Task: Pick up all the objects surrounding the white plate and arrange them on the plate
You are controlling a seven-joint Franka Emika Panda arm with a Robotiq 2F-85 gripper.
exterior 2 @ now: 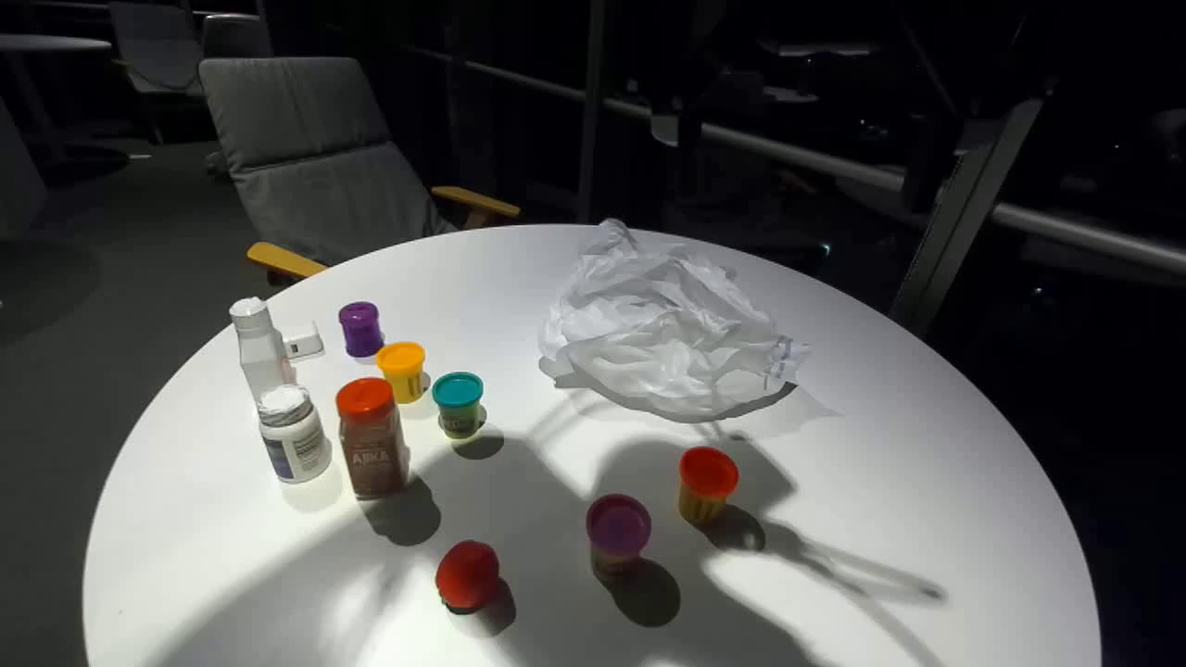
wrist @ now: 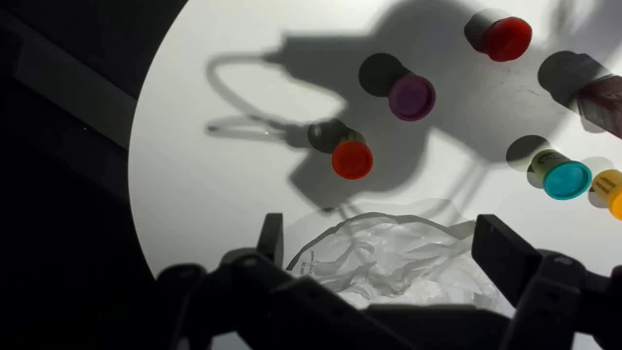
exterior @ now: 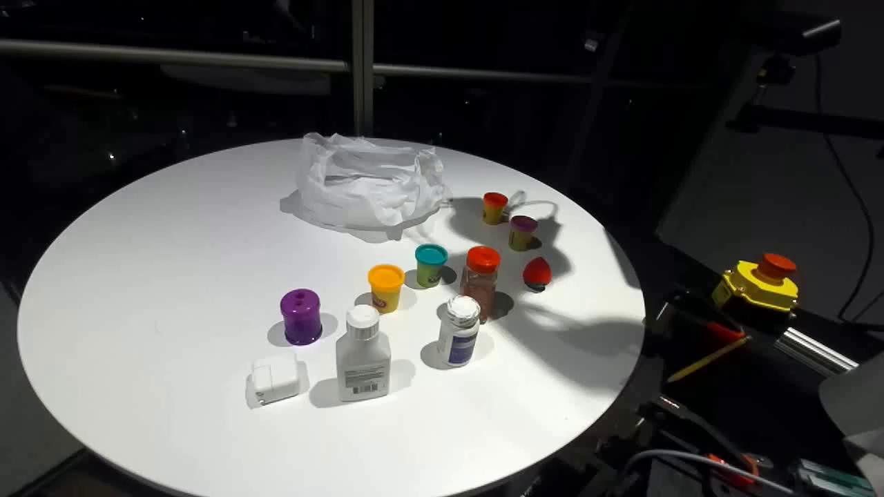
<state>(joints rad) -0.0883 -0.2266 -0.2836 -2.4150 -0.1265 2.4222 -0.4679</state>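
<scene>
1. Across the bottom of the wrist view, the gripper (wrist: pixel 378 243) spreads wide and holds nothing; a crumpled white plastic bag (wrist: pixel 388 265) shows between its jaws, beyond them.
2. At the upper centre of an exterior view, that bag sits on the round white table (exterior: pixel 173 228), probably serving as the plate; whether a real plate lies beneath cannot be told.
3. From the centre to the lower left of an exterior view are an orange-lidded Play-Doh tub (exterior: pixel 386 288), teal-lidded tub (exterior: pixel 431 266), purple canister (exterior: pixel 302 317), red-capped spice jar (exterior: pixel 481 283), white pill bottle (exterior: pixel 460 333), square-shouldered white bottle (exterior: pixel 362 359) and white charger block (exterior: pixel 277 378), the capped ones upright, presumably to present their tops.
4. Toward the bottom of an exterior view, a red-lidded tub (exterior 2: pixel 707 484), purple-lidded tub (exterior 2: pixel 618 535) and red rounded object (exterior 2: pixel 468 574) stand apart, likely leaving room to straddle each.
5. All these stand off the bag, so arranging seems not yet begun; the wide spread suits reaching for one, perhaps the red-lidded tub.
</scene>
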